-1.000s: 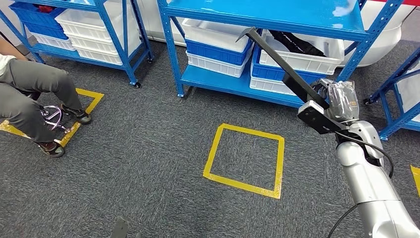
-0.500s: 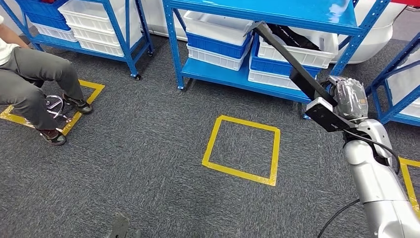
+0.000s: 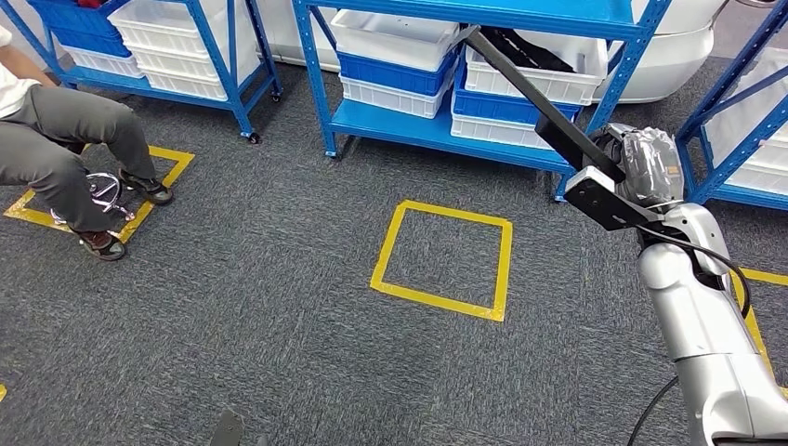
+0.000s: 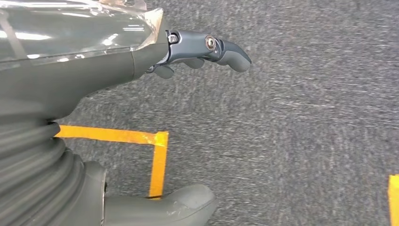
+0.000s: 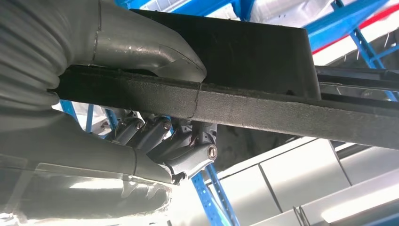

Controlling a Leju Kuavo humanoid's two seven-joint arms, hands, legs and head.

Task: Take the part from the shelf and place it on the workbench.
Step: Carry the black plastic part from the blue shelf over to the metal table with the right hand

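Head view, nearest the robot: the right arm (image 3: pixel 706 325) rises from the lower right, its silver forearm leading up to the right hand (image 3: pixel 641 172), which is wrapped in clear plastic. The right hand grasps the part (image 3: pixel 534 102), a long black bar with a wider flat plate at its near end. The bar is held clear of the floor and slants up and to the left, its far tip lying in front of the white bins (image 3: pixel 520 70) on the blue shelf (image 3: pixel 437 130). In the right wrist view, the thumb (image 5: pixel 155 49) presses on one side of the part (image 5: pixel 263 110) and the darker fingers (image 5: pixel 188 146) curl around the other side, so the grip is closed on the bar.

The left hand (image 4: pixel 94 75) hangs over the grey carpet (image 4: pixel 306 117) with nothing in it; its fingers (image 4: pixel 221 47) are extended and set apart from the thumb (image 4: pixel 164 207). A corner of yellow tape (image 4: pixel 157 155) lies on the carpet beneath it.

Farther out in the head view, a yellow tape square (image 3: pixel 444 260) marks the carpet between the robot and the shelf. At the left edge, a seated person (image 3: pixel 65 139) in grey trousers rests both feet near another yellow square (image 3: pixel 163 181). Behind the person stands a second blue shelf (image 3: pixel 186 56) holding white and blue bins.
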